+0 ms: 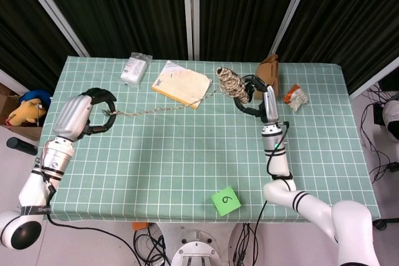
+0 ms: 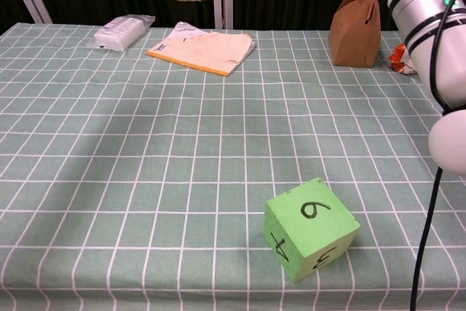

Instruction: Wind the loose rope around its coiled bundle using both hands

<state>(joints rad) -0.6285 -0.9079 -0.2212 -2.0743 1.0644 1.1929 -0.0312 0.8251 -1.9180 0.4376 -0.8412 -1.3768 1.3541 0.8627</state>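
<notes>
- Left hand (image 1: pixel 98 111), well left of the notepad (image 1: pixel 182 83) and nearer the table's front: fingers curled round the free end of the rope (image 1: pixel 163 108), so it has hold of that end
- Rope, from that hand rightward: it hangs in a slack curve in the air past the notepad's front edge up to the bundle (image 1: pixel 229 81); the chest view shows the same sag high over the table (image 1: pixel 156 172)
- It looks light, thin and limp; it will sag and swing rather than push, so winding needs steady tension from the left end
- Bundle, just right of the notepad and raised off the table: a small fibrous coil, soft, probably rough enough not to slip; best held across its middle, leaving the outside free for new turns
- Right hand (image 1: pixel 250 94), right of the notepad, closed on the bundle
- Paper bag (image 1: pixel 270 73) stands just behind that hand and could get knocked; a plastic packet (image 1: pixel 135 68) lies left of the notepad
- In front of the notepad the cloth is open down to a green cube (image 1: pixel 225 201) near the front edge, so there is room to circle there
</notes>
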